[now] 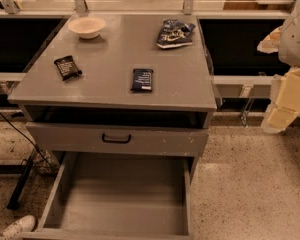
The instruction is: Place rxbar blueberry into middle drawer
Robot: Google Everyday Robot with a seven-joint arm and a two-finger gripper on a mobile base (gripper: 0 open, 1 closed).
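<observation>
We are right at the start of this one. The rxbar blueberry [142, 79], a small flat bar in a dark navy wrapper with white lettering, lies flat on top of the grey desk [115, 49], close to the desk's front edge and a touch right of its middle. Nothing touches it.

The claw [284, 104], a pale cream assembly under the white arm, hangs off the desk's right side, well apart from the bar. We cannot tell whether it is spread or pressed together.

Low at the desk's front, the middle drawer [120, 194], a wide, deep grey tray with a bare floor, stands pulled out toward us, so as we read it the opening is already taken care of. Above it sits a shut grey drawer front with a black handle [155, 140].

Also on the desk are a black-wrapped bar [67, 67] near the left edge, a blue-and-white snack bag [174, 33] at the back right and a pale round bowl [87, 26] at the back left.

By our reckoning the whole handling is left: reach in, grip the navy bar, carry it past the desk's front edge and set it down in the tray.
</observation>
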